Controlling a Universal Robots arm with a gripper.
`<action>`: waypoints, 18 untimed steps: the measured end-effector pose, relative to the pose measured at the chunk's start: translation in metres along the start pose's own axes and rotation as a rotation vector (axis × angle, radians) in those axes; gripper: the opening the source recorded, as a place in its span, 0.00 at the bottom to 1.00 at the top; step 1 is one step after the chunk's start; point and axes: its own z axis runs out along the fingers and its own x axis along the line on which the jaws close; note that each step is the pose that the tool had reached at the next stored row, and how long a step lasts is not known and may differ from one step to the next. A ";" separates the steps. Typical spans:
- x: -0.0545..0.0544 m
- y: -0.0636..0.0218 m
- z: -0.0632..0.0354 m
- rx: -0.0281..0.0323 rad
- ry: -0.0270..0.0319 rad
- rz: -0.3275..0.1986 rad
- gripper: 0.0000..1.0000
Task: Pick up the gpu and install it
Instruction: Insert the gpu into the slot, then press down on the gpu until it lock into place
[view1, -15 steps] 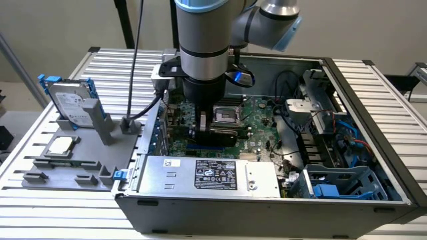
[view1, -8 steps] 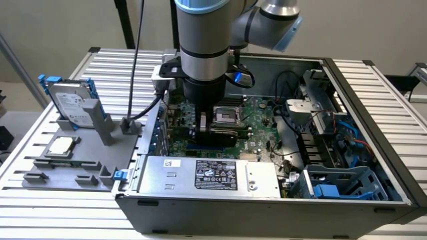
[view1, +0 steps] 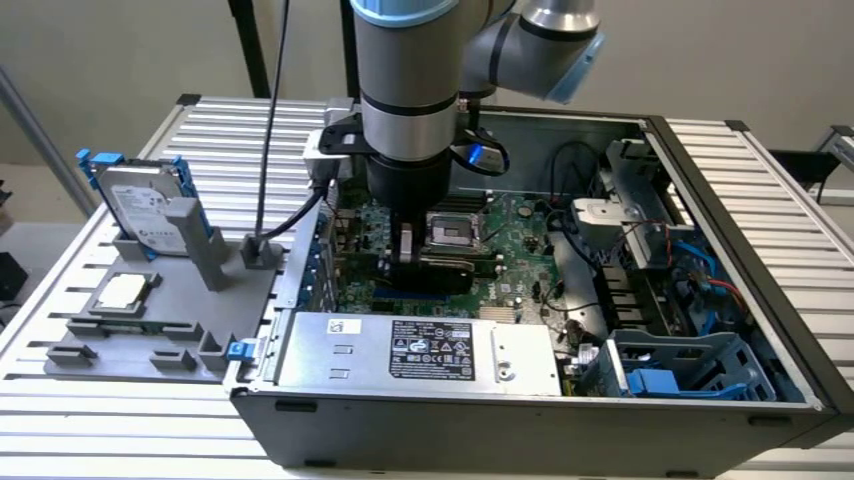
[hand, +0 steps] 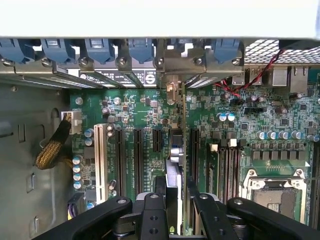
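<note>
Exterior view high, angled down; wrist view close above shared motherboard

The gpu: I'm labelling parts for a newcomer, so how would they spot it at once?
Start at the open computer case and find the green motherboard inside. The gripper there holds the gpu edge-on over the expansion slots. Unlike those empty slots, it is a thin upright card with a silver end bracket.

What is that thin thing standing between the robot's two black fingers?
The gpu, seen edge-on in the wrist view. It stands upright between the gripper's fingers, over the motherboard's slots.
</note>
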 end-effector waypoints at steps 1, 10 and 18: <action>0.000 0.0000 0.0002 -0.0003 0.0000 0.000 0.26; 0.000 0.0000 0.0032 -0.0048 0.0010 0.000 0.26; 0.000 0.0001 0.0087 -0.0098 0.0007 0.000 0.26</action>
